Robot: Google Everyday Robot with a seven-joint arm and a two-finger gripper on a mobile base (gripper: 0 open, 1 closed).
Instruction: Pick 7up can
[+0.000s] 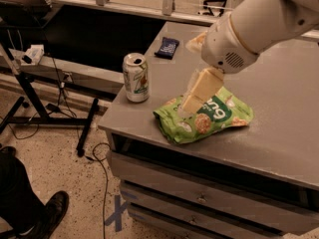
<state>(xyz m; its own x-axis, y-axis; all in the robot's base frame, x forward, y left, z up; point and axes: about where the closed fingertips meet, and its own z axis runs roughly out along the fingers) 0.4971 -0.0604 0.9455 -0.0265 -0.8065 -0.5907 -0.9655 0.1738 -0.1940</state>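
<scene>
The 7up can (136,77) stands upright near the front left corner of the grey table (279,118). It is pale whitish-green with a silver top and an open pull-tab hole. My gripper (190,102) hangs from the large white arm (259,24) and sits low over the left part of the green snack bag (205,116). It is to the right of the can, about a can's width apart, and touches nothing that I can see. It holds nothing visible.
A small dark blue wrapped bar (167,47) lies at the table's back left. Drawers (199,198) sit under the tabletop. A black stand (30,93) with cables is on the floor at left. A person's shoe (47,214) is at the bottom left.
</scene>
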